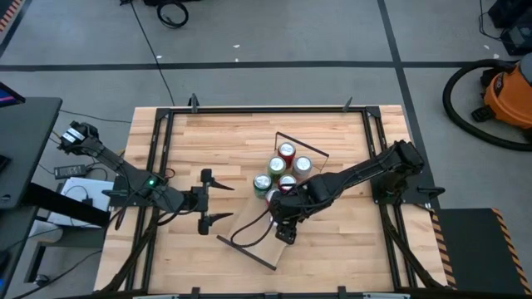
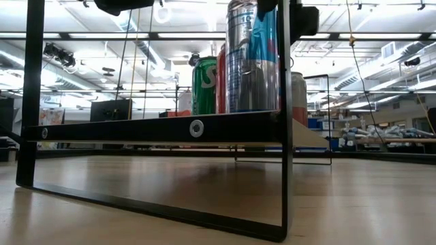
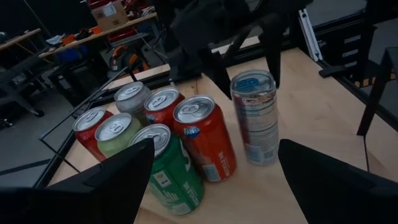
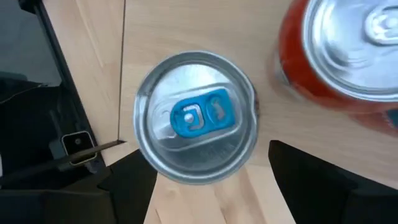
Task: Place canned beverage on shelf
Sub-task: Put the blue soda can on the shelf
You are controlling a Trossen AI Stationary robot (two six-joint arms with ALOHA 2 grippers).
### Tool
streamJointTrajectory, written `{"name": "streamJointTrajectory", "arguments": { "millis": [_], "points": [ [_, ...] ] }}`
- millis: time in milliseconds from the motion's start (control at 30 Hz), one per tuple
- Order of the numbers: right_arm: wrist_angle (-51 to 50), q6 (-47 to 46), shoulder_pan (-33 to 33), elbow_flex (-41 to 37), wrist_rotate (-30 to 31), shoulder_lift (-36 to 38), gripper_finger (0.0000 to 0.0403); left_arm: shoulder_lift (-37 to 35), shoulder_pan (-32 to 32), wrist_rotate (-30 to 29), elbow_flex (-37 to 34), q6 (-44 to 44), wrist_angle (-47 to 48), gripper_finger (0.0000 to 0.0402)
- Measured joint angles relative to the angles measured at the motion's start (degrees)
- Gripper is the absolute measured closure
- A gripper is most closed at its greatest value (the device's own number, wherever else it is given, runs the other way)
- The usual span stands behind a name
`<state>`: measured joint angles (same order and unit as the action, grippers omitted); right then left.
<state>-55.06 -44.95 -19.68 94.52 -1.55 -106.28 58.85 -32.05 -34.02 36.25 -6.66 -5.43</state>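
The shelf [image 1: 252,238], a light-wood board with black wire end frames, lies slantwise mid-table. Several cans stand on it in a cluster [image 1: 281,170]. A tall slim silver-and-blue can [image 3: 254,118] with a blue tab [image 4: 196,118] stands upright on the board beside an orange can [image 3: 208,140], toward the shelf's near end. My right gripper [image 4: 210,155] is open directly above the slim can, pointing down, one finger on either side of its top [image 3: 252,78]. My left gripper [image 1: 218,199] is open and empty, left of the shelf, level and facing the cans.
A black frame [image 1: 158,124] runs around the tabletop edges. The shelf's near wire frame [image 2: 286,136] stands close to the slim can. Bare wood [image 1: 332,241] lies near and right of the shelf. A green can [image 3: 171,171] is nearest my left gripper.
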Motion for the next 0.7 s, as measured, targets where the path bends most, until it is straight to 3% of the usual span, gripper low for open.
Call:
{"name": "streamJointTrajectory", "arguments": {
  "millis": [367, 533, 700],
  "points": [
    [-6.41, 5.05, -3.18, -0.06, 1.15, 2.82, 0.0092, 0.02, 0.11, -0.07, 0.0, 0.0, 0.36, 0.0047],
    [-5.77, 5.63, -7.59, -2.76, 7.37, 2.51, 0.0093, 0.02, 0.09, -0.2, 0.0, -0.44, 0.86, 0.0047],
    [-0.69, 3.43, -13.08, -7.13, 18.84, 2.51, 0.0094, 0.04, 0.11, -0.23, 0.0, -1.81, 1.07, 0.0047]
  ]
}}
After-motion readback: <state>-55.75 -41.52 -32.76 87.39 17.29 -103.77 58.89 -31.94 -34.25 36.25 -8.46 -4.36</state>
